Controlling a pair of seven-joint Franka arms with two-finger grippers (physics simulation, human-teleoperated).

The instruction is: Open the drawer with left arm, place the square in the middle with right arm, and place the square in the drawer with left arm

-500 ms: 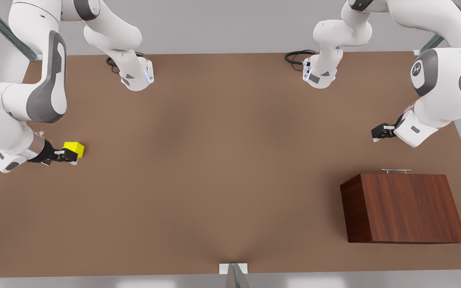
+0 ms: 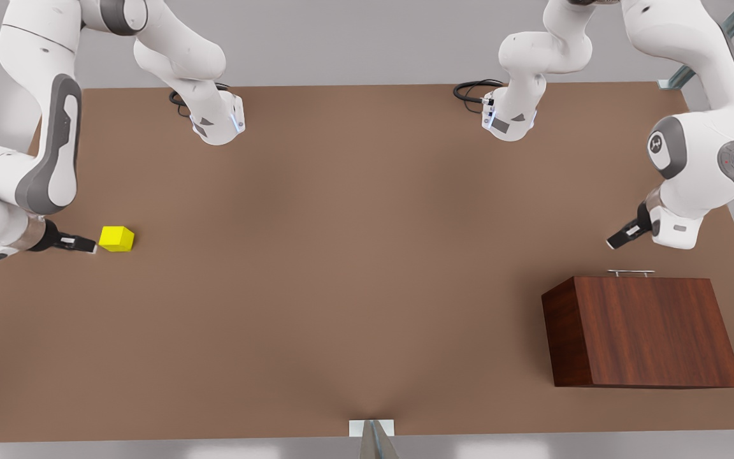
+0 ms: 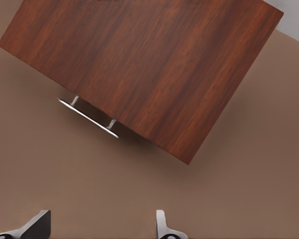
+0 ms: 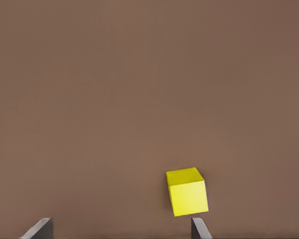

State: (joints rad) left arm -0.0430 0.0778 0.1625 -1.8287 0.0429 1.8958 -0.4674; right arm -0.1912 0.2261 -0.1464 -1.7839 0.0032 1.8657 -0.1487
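Observation:
The square, a small yellow cube, rests on the brown table at the front view's left. My right gripper hovers just beside it, open; in the right wrist view the square lies just ahead of one fingertip, not between them. At the front view's right stands the wooden cabinet, its drawer closed, silver handle on the far side. My left gripper hangs open above and behind that handle, apart from it, fingertips spread wide.
Both arm bases sit at the table's back edge with black cables beside them. A small metal bracket is at the front edge. The broad middle of the tabletop is bare brown surface.
My right gripper has drawn back from the square toward the front view's left; the square stayed put. My left gripper has swung down closer to the cabinet's handle.

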